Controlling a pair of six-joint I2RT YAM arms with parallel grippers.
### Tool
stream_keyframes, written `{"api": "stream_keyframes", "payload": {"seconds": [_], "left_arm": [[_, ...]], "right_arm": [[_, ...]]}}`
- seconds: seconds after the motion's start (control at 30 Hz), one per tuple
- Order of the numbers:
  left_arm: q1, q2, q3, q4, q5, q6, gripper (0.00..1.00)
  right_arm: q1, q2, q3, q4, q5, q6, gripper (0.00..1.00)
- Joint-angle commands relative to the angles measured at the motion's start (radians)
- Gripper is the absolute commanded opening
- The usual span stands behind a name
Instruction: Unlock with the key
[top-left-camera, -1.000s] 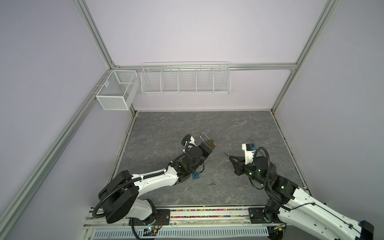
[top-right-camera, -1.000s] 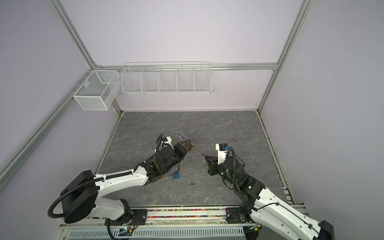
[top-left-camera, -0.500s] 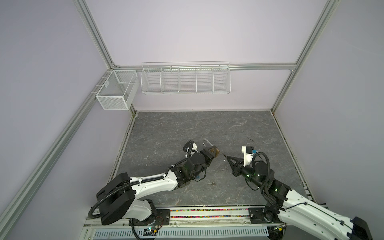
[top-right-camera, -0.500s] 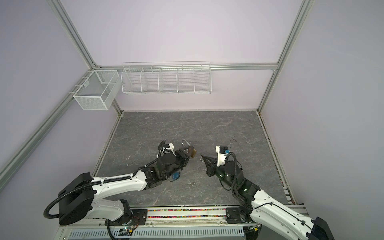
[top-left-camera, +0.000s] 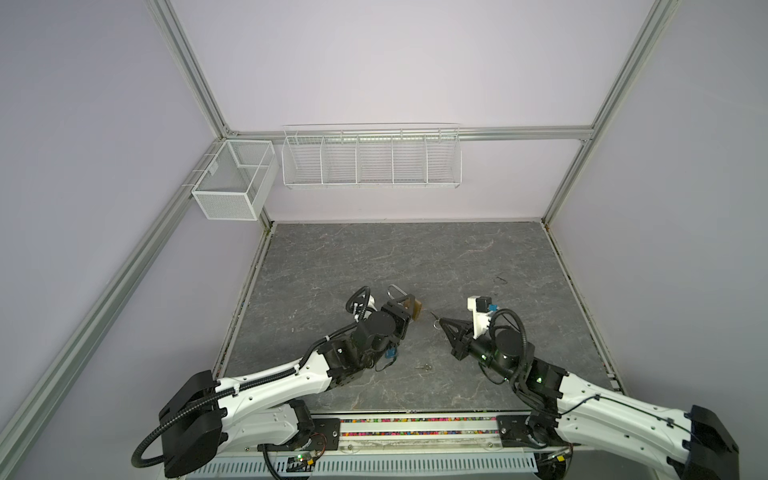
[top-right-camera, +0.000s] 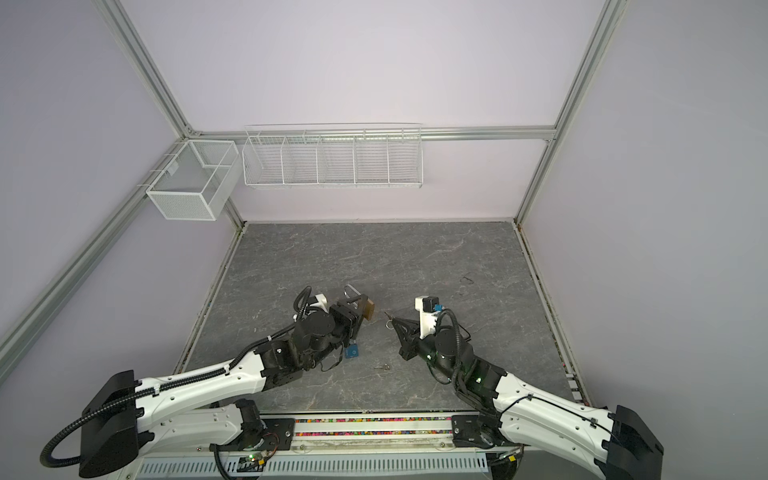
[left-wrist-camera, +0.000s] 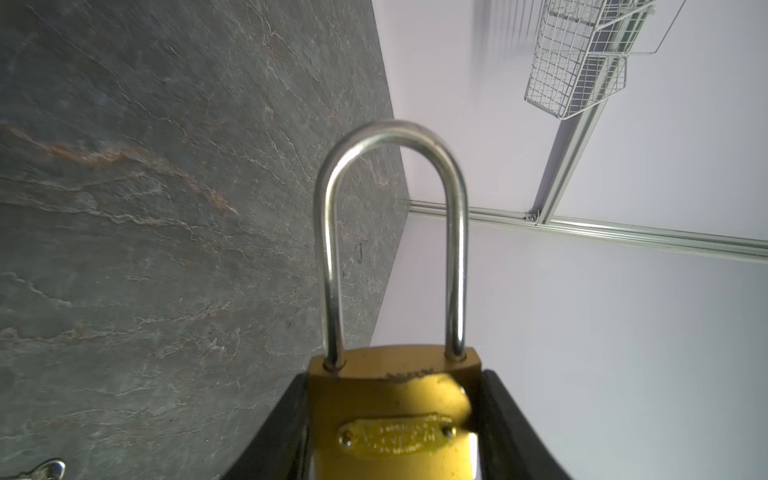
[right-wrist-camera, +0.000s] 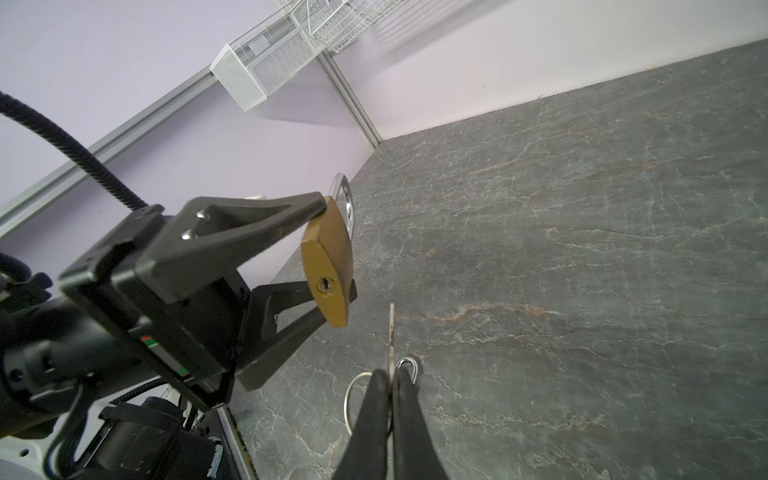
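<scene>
brass padlock (left-wrist-camera: 386, 399) gripped by the half-open left end effector (right-wrist-camera: 334, 249), mid-frame; right end effector (right-wrist-camera: 390, 376) pinches the key (right-wrist-camera: 392, 332) near the keyhole (right-wrist-camera: 325, 285)

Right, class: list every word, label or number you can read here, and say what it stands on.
Oval nameplate on the brass padlock with the steel shackle: raised lettering, too blurred to read.
Stamped marks on the padlock's top edge: too small to read.
No other text is visible.

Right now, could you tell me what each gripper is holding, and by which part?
Left gripper clamps the padlock by its brass body; right gripper pinches the key by its head.
</scene>
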Motion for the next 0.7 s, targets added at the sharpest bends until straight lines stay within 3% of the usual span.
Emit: {"api": "stream_keyframes", "payload": {"seconds": [0.0, 0.17, 0.67], "left_arm": [[-0.003, -0.020, 0.030, 0.009, -0.045, -0.005, 0.00], [-0.003, -0.009, 0.030, 0.035, -0.047, 0.008, 0.00], [-0.003, -0.015, 0.031, 0.053, -0.044, 0.030, 0.00]], "right_arm": [[0.030, 0.000, 0.034, 0.053, 0.039, -0.019, 0.06], [0.077, 0.029, 0.079, 0.039, 0.070, -0.017, 0.06], [0.089, 0.168, 0.118, 0.061, 0.069, 0.036, 0.06]]}}
